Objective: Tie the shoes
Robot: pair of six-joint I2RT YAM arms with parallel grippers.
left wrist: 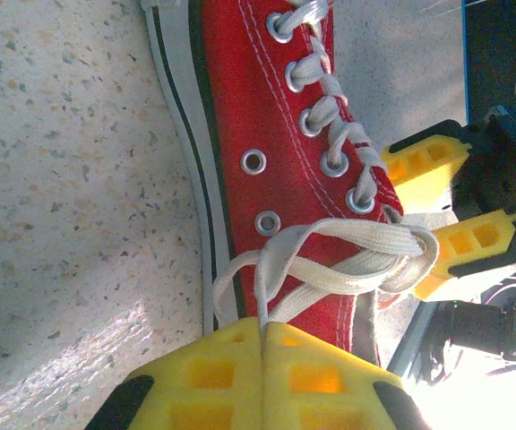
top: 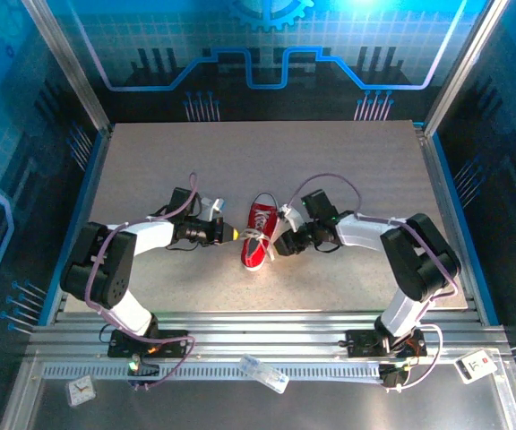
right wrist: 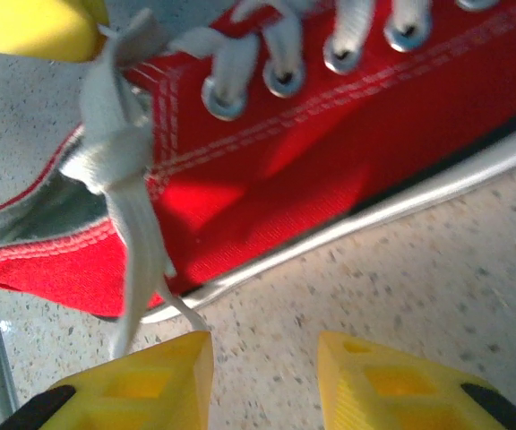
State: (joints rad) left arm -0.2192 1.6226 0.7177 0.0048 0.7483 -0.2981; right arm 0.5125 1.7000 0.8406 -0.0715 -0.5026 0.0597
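Note:
The shoe (top: 257, 236) is a small red canvas sneaker with a white sole, lying mid-table between both arms. In the left wrist view the shoe (left wrist: 276, 134) lies lengthwise, and its white laces (left wrist: 348, 260) loop across the heel end. My left gripper (left wrist: 263, 330) is shut on one strand of lace, just left of the shoe (top: 232, 233). My right gripper (right wrist: 265, 376) stands open above bare table beside the sole, right of the shoe (top: 280, 244). A knotted lace (right wrist: 115, 166) hangs past its left finger (right wrist: 150, 381), not between the fingers.
The speckled table (top: 348, 170) has free room behind and to both sides of the shoe. A metal rail (top: 267, 327) runs along the near edge, with small white items (top: 264, 373) on it. Blue walls enclose the table.

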